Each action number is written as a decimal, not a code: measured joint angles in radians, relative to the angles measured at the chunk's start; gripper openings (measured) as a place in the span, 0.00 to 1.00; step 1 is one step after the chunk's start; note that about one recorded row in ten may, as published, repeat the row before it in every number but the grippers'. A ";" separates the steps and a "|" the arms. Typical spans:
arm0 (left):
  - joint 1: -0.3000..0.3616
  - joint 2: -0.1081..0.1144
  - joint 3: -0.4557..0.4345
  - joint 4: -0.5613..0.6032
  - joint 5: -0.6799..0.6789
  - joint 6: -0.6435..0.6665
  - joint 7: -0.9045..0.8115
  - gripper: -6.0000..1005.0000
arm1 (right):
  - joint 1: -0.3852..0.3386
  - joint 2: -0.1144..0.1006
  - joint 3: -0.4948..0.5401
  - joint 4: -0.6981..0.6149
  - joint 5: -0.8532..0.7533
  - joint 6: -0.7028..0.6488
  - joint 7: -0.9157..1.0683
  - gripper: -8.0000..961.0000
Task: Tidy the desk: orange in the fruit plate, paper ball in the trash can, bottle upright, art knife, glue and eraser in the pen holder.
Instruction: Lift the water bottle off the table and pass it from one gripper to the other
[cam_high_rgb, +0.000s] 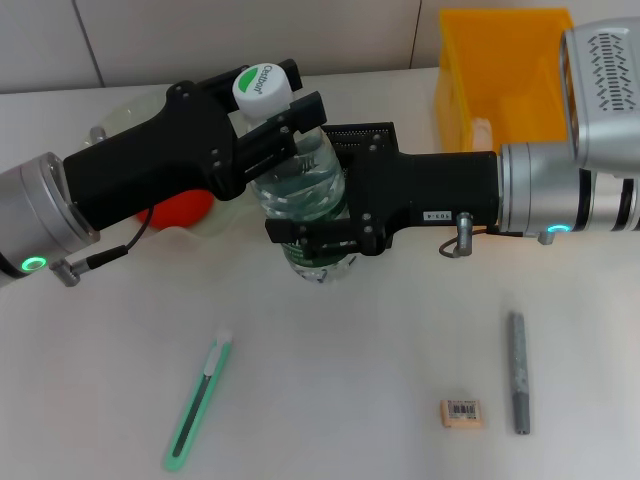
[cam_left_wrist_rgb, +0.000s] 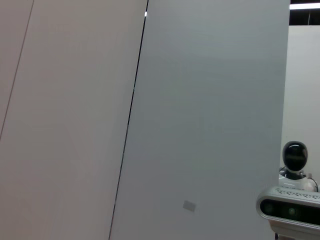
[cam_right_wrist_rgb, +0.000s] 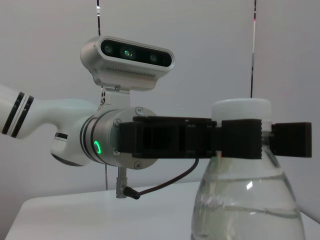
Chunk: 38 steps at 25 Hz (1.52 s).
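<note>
1. One bottle (cam_high_rgb: 305, 190) is held upright above the table — left gripper (cam_high_rgb: 275, 115) clamped at its neck, right gripper (cam_high_rgb: 320, 232) clamped round its body.
2. One art knife (cam_high_rgb: 198, 402), one eraser (cam_high_rgb: 461, 413) and one glue stick (cam_high_rgb: 518, 372) lie on the table (cam_high_rgb: 340, 400).
3. One orange (cam_high_rgb: 182, 208) shows behind the left arm.

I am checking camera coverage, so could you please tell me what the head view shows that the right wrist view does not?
Only the head view shows the desk items: the green art knife, eraser, grey glue stick, orange and yellow bin, plus the right gripper clamped around the bottle's body.

Only the right wrist view shows the left arm's wrist camera from the front.

Both show the bottle with its white cap and the left gripper closed at its neck.
</note>
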 joint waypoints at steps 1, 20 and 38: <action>0.000 0.000 0.000 0.000 0.000 0.000 0.000 0.47 | 0.000 0.000 0.000 0.000 0.000 0.000 0.000 0.79; 0.002 0.000 0.002 0.000 -0.001 0.012 0.015 0.43 | -0.006 -0.001 0.000 0.007 0.027 -0.001 0.000 0.79; -0.001 0.000 0.001 0.012 0.003 0.022 0.006 0.43 | 0.005 -0.003 0.000 0.034 0.028 0.028 0.035 0.79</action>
